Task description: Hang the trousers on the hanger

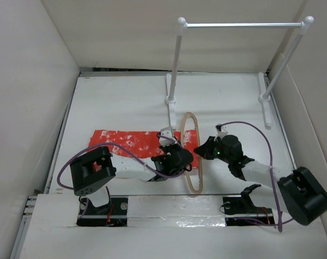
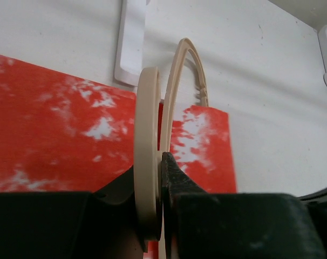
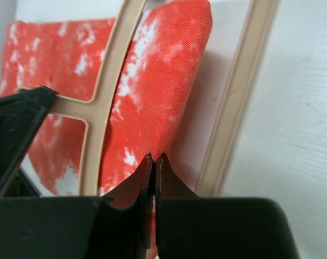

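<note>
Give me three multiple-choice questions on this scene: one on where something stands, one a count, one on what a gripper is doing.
1. Where does the white rack stand?
A) at the far side of the table
B) between the arm bases
C) lying flat at the near edge

2. How many upright posts does the rack have?
A) one
B) two
C) four

3. What does the left gripper hold?
A) nothing, it is open
B) the hanger
C) a rack post

Answers:
1 A, its feet stand beyond the trousers.
2 B, one post rises at each end.
3 B, the left wrist view shows the fingers shut on the beige hanger.
</note>
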Controlling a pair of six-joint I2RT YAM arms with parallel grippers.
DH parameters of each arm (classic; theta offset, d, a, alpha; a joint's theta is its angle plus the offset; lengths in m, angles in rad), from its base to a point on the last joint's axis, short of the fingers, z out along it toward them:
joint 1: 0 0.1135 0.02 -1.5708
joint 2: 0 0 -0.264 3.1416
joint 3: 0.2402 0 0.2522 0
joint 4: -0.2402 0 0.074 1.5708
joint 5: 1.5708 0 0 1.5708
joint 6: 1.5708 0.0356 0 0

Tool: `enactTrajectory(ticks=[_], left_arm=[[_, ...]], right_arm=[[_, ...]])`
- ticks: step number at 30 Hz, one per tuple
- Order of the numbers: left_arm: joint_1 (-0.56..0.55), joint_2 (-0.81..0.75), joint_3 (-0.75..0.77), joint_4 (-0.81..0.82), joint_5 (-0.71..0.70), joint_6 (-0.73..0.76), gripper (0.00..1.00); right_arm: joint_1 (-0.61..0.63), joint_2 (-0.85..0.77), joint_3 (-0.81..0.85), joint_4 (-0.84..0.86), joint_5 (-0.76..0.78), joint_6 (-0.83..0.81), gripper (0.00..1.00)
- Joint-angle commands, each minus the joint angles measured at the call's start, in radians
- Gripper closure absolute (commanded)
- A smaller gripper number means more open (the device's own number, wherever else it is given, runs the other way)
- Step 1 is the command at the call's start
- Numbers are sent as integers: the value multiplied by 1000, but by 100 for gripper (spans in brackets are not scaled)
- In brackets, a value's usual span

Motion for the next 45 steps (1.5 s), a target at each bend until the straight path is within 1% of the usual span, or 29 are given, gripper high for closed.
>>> enactTrajectory(ticks=[1, 2, 3, 4, 5, 7, 8, 10, 13, 15, 19, 21, 23, 26, 32, 38, 45], left_arm=[[19, -51, -52, -80, -41, 90, 100], [30, -58, -60, -86, -40, 89, 100], [30, -64, -69, -89, -37, 90, 100], [40, -81, -79, -88, -34, 93, 100], [40, -90, -99, -88, -34, 98, 100], [40, -115, -116, -100, -37, 104, 100], [40, -126, -126, -110, -38, 104, 100], [40, -162, -142, -138, -40, 104, 100], [40, -228, -188, -161, -49, 116, 100], [40, -261, -221, -189, -51, 119, 100], [22, -331, -244, -250, -61, 115, 100], [22, -350, -238, -291, -78, 107, 100], [22, -357, -228, -302, -81, 118, 100], [22, -370, -207, -305, -84, 151, 100], [13, -374, -123, -411, -141, 147, 100], [13, -365, -84, -399, -156, 208, 100], [22, -296, -49, -410, -182, 216, 100]], right_arm=[[-58, -166, 19, -99, 19, -40, 100], [-72, -209, 20, -169, 27, -49, 100], [-86, -251, 23, -208, 30, -72, 100], [-100, -329, 32, -244, 38, -82, 100], [-129, -365, 37, -307, 44, -93, 100], [-161, -449, 57, -376, 64, -130, 100], [-198, -470, 66, -439, 68, -142, 100], [-238, -506, 79, -485, 78, -175, 100], [-331, -530, 89, -510, 42, -199, 100], [-408, -530, 83, -510, -26, -208, 100], [-497, -488, 83, -504, -102, -242, 100], [-522, -465, 83, -507, -125, -260, 100], [-543, -456, 77, -501, -136, -264, 100], [-543, -447, 72, -487, -139, -262, 100], [-552, -447, 71, -495, -106, -257, 100], [-552, -456, 66, -499, -94, -250, 100], [-552, -456, 62, -501, -77, -248, 100]])
